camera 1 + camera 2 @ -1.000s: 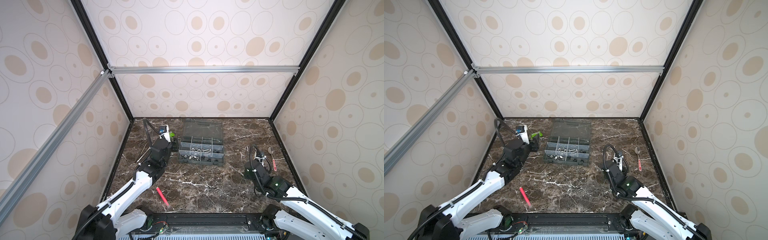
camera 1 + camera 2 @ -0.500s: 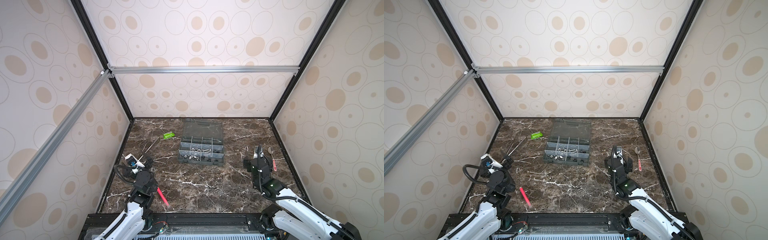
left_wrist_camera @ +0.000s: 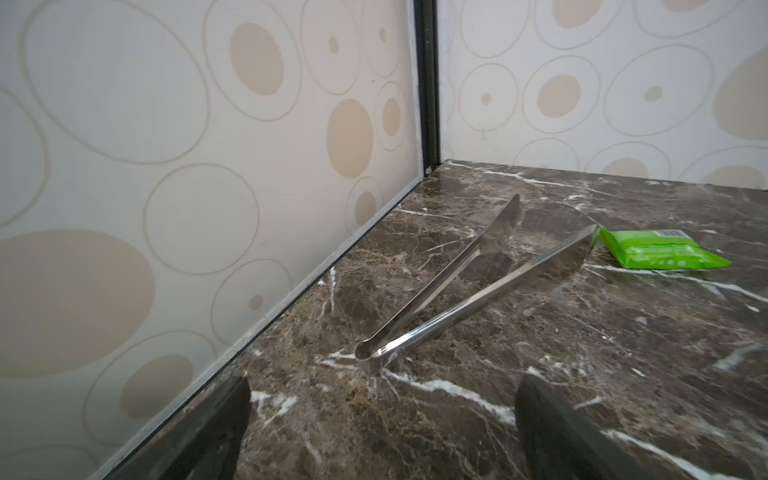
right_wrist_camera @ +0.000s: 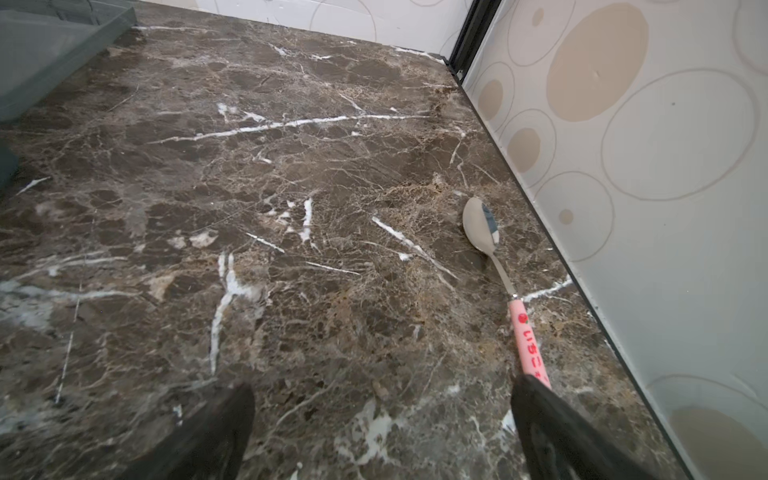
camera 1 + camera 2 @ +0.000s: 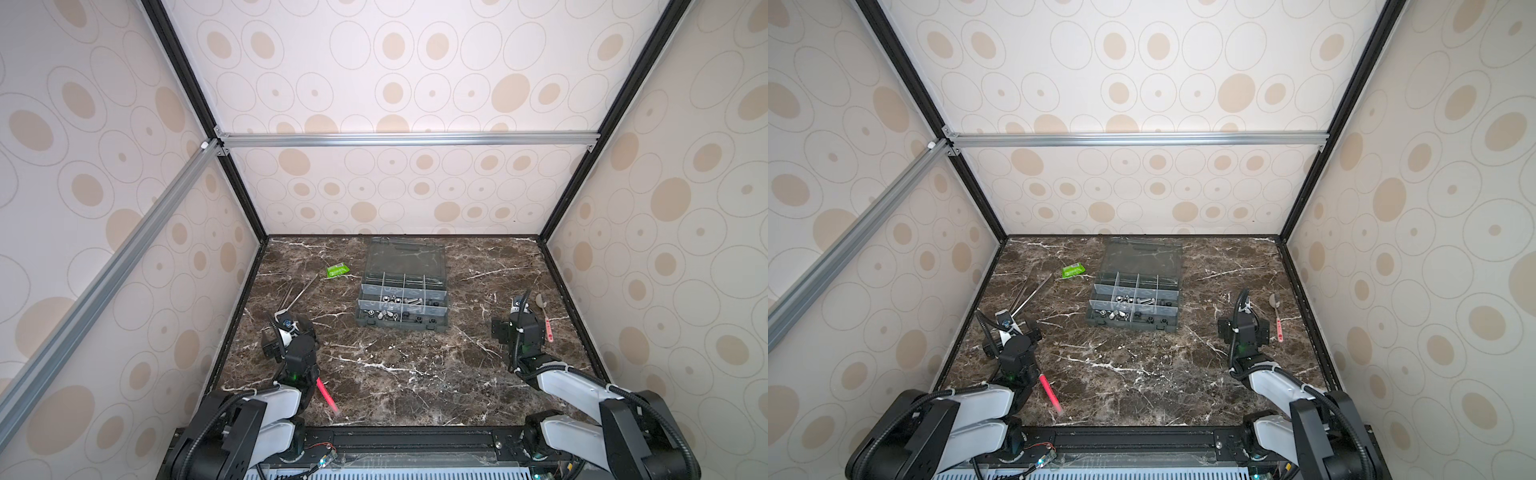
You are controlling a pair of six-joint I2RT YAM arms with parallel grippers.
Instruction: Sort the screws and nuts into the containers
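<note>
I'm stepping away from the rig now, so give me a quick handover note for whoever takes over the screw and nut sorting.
Left gripper: jaws open, empty, facing the tweezers.
Right gripper: jaws open, empty, beside the spoon.
Screws and nuts sit in the middle and front compartments of the organiser box, whose lid is open.
Done: no loose pieces show on the table.
Left: check that each compartment holds one kind; they are too small to tell in these views.
</note>
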